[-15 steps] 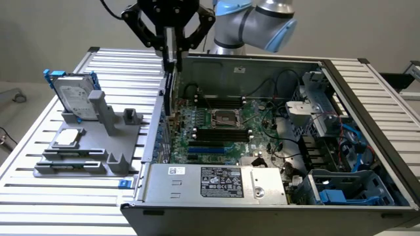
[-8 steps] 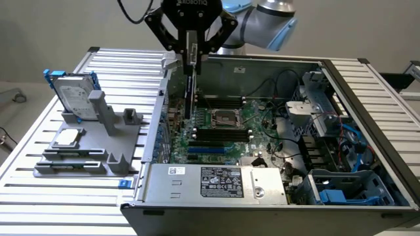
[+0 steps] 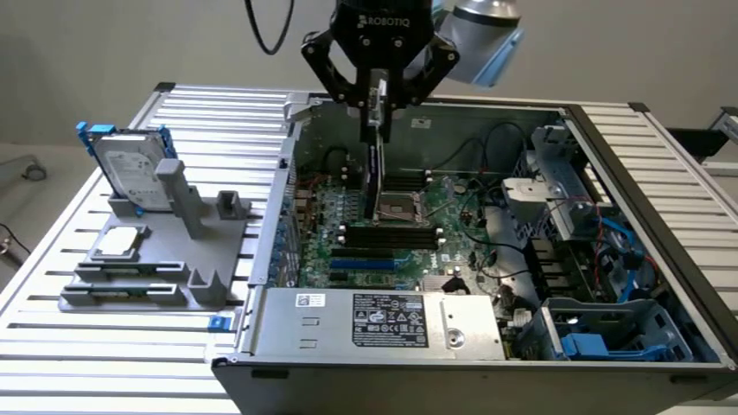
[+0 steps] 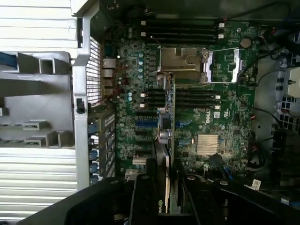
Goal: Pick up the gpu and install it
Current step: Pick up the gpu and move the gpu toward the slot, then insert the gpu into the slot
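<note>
Directly below the gripper hangs the gpu, clamped between the jaws, its long axis pointing down at the motherboard and its lower end well above the board. The exterior view gives that height. The wrist view shows the card's thin edge running out from the gripper, near the blue slots.

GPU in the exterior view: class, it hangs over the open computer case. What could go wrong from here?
The gripper pinches only the top edge of the gpu, so the card may tilt or slip in the jaws. It appears to hang above the CPU socket and memory sticks; lowered off line, it might strike them and miss the blue slots.
</note>
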Motion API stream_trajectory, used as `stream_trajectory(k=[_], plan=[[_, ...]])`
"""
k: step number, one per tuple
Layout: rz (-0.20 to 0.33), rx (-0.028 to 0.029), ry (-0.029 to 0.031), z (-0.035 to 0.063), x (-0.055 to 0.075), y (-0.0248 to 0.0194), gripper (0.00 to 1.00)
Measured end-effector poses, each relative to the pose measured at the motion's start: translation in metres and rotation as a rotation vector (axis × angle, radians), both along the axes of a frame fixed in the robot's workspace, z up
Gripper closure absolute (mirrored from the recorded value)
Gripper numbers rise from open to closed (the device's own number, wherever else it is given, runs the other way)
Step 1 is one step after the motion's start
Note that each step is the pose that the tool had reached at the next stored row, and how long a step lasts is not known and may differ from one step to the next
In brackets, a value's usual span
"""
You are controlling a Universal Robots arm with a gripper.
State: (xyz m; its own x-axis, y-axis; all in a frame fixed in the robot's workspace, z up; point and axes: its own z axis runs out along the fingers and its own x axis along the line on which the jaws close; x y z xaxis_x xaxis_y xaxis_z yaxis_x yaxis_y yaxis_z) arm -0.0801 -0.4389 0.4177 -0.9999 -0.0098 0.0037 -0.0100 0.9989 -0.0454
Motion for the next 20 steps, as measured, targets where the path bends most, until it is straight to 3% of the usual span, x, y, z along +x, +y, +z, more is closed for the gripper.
stream_trajectory(k=[5, 9, 20], plan=[[0.000, -0.0004, -0.0001, -0.0091, 0.023, 0.0016, 0.73], [0.000, -0.0004, -0.0001, -0.0149, 0.037, 0.0074, 0.73], [0.000, -0.0005, 0.0014, -0.0153, 0.037, 0.0075, 0.73]])
